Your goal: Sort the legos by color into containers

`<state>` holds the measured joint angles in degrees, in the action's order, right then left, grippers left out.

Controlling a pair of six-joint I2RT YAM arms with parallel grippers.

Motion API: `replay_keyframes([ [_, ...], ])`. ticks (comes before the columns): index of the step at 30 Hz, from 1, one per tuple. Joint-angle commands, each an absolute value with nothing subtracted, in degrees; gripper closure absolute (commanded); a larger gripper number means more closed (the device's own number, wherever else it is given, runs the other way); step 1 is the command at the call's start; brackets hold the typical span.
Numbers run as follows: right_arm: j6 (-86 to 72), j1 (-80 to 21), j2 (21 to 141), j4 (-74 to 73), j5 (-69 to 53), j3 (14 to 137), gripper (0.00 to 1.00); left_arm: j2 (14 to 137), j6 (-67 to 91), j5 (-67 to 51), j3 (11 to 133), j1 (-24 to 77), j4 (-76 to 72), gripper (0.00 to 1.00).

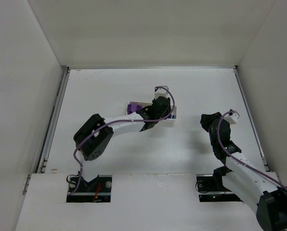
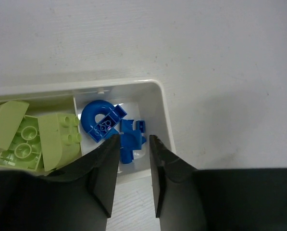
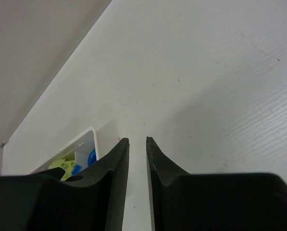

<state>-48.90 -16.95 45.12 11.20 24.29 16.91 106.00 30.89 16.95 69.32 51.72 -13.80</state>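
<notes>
- Top external view: the left gripper (image 1: 157, 113) hangs over the right end of the long white plastic tray (image 1: 175, 115) at mid-frame. Purple bricks (image 1: 133, 107) show at the tray's left end. The right gripper (image 1: 205, 120) sits at the right of the frame, apart from the tray.
- Left wrist view: its smooth black fingers (image 2: 107, 168) are slightly parted and pinch nothing. Just past the tips, glossy blue pieces (image 2: 105, 122), one an arch, lie in the rounded end compartment. Studded yellow-green bricks (image 2: 56, 139) fill the next compartment to the left.
- Right wrist view: its black fingers (image 3: 114, 183) leave a thin slit, holding nothing, over the matte white table (image 3: 205, 96). The tray corner is at lower left.
</notes>
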Motion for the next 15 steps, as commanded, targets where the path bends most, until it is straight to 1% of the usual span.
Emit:
replay_keyframes([
  [1, -49.22, -17.27, 44.30, 15.12, 23.20, 17.93, 0.73, 104.42, 29.80, 16.35, 72.07, 52.07, -15.91, 0.70],
  [4, -49.22, -17.27, 43.42, 15.03, 23.03, 17.75, 0.71, 102.31, 29.79, 16.43, 70.76, 51.55, -15.65, 0.61],
  [10, -49.22, -17.27, 44.12, 15.12, 23.29, 17.67, 0.71, 93.53, 29.53, 17.92, 64.26, 50.58, -15.29, 0.37],
  [11, -49.22, -17.27, 44.30, 15.12, 23.47, 17.75, 0.70, 91.25, 29.44, 18.63, 62.42, 50.32, -15.29, 0.31],
  [12, -49.13, -17.27, 44.47, 15.12, 23.55, 17.75, 0.70, 88.97, 29.44, 19.24, 60.49, 50.05, -15.29, 0.22],
  [13, -49.13, -17.27, 44.65, 14.94, 23.64, 17.84, 0.70, 86.60, 29.44, 19.86, 58.55, 49.62, -15.29, 0.00],
  [15, -48.78, -17.27, 44.74, 14.77, 23.55, 18.19, 0.68, 81.32, 29.62, 20.83, 54.16, 48.39, -14.86, 0.00],
])
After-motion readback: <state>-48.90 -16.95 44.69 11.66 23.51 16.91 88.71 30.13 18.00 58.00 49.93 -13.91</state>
